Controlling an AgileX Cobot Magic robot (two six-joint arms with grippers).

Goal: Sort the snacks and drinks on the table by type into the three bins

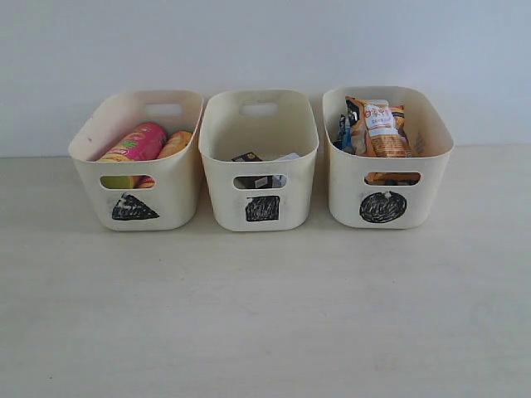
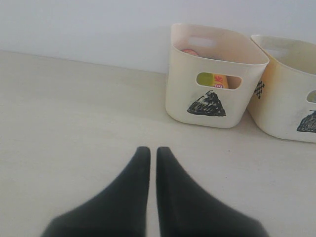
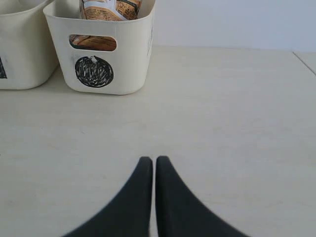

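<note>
I judge sorting done: chip tubes (image 1: 139, 143) lie in the triangle bin (image 1: 170, 195), drink cartons (image 1: 247, 157) in the square bin (image 1: 220, 195), snack bags (image 1: 383, 128) in the circle bin (image 1: 344, 195). Nothing loose shows on the bench (image 1: 265, 315). My left gripper (image 2: 153, 150) and right gripper (image 3: 153, 160) are pressed together, empty.

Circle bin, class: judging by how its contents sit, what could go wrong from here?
The orange snack bag stands above the circle bin rim; a nudge might tip it out.
The square bin sits close beside it, so a toppled bag could land among the wrong type.
</note>
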